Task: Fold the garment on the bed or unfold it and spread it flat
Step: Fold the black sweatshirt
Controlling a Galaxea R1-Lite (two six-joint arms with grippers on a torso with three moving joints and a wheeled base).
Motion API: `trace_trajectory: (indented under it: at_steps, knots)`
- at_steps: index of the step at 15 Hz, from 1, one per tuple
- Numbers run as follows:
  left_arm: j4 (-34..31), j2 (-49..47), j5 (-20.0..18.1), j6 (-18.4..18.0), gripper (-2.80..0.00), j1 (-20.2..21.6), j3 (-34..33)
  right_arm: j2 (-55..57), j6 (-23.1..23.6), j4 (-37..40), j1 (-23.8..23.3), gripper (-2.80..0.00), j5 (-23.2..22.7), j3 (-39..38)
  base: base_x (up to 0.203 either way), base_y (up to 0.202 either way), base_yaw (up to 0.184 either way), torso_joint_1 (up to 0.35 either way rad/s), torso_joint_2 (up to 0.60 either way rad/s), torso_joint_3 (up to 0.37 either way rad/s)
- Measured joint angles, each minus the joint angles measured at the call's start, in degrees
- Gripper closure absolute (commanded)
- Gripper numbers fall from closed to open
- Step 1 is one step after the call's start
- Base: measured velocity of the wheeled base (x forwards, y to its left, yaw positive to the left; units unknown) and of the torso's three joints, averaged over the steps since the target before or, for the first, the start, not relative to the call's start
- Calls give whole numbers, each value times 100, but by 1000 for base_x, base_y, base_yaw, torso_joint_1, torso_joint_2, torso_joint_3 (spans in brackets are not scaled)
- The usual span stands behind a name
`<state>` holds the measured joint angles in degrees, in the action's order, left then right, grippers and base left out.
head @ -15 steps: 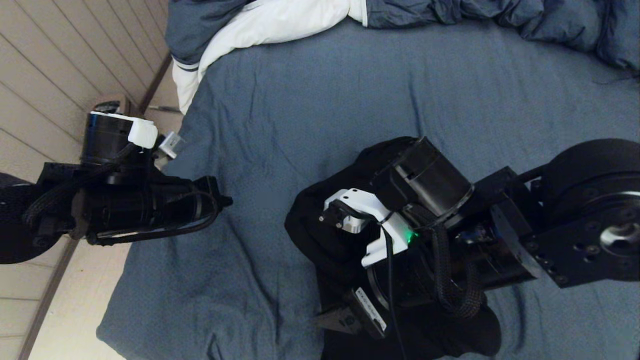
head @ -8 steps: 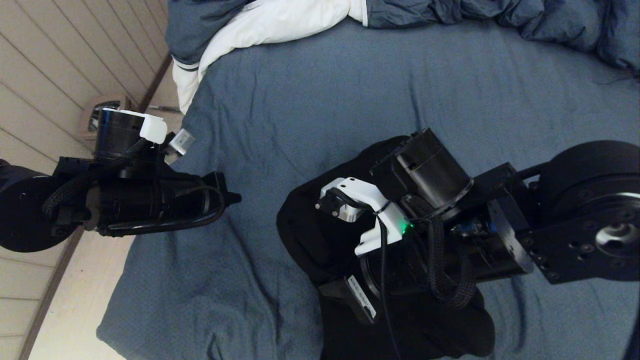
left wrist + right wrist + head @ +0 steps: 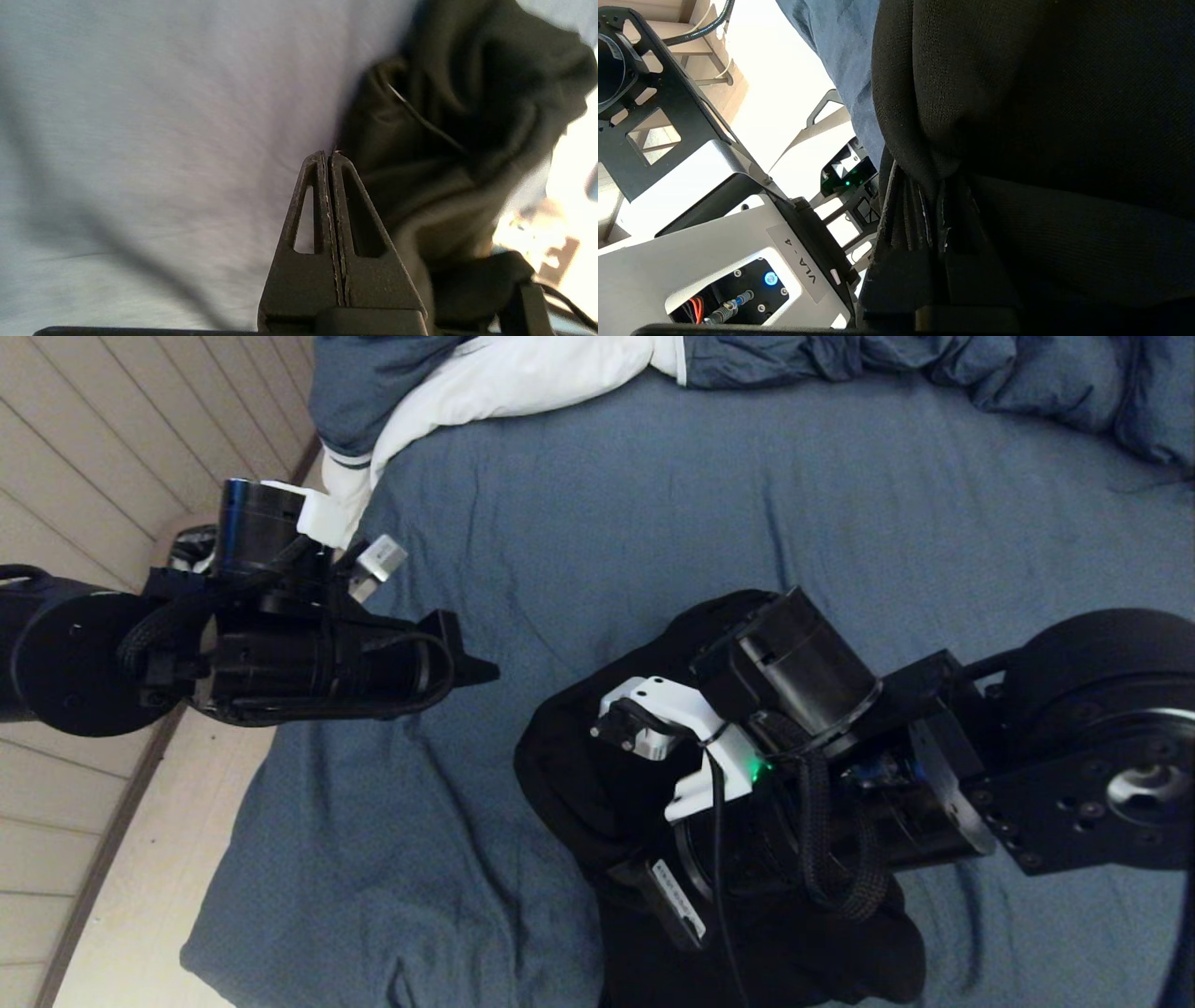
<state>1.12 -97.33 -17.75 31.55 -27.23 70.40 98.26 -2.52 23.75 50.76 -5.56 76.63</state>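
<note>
Bedding fills most of my head view: the bed wears a blue-grey sheet with soft creases, and a puffy duvet with white lining is bunched along its far edge. Pale floor planks run along the robot's left, beyond the mattress edge.

The garment lies crumpled in a black heap on the near part of the sheet, toward the robot's right of centre, mostly hidden under my right arm.

Compared with a second ago, the left arm has swung further over the mattress and a little toward the far side; its tip used to sit near the bed's edge. The near-left edge of the black heap has also drawn in slightly and sits more bunched. The right arm has hardly shifted.

The left gripper slants downward over bare sheet, its fingers pressed flat together with nothing between them, just short of the heap's edge. The right gripper is buried in the heap near the bed's near edge, and the wrist view shows its jaws clamped on a gathered fold of black knit fabric.
</note>
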Motion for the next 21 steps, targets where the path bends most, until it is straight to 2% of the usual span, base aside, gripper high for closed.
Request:
trace_trajectory:
  at_steps: [4, 15, 21]
  knots:
    - [-24, -74, 0, 34, 0, -648, -63, 11, 0, 1, -46, 0, -2, -9, 0, 0, 0, 0, 0, 0]
    - [-238, 724, 9, 39, 0, -671, -73, 136, -1, -16, -127, 0, -3, -1, 0, 0, 0, 0, 0, 0]
    - [-14, 282, -37, 26, 0, -1163, -587, 139, -34, -13, -169, 0, -2, 44, 0, 0, 0, 0, 0, 0]
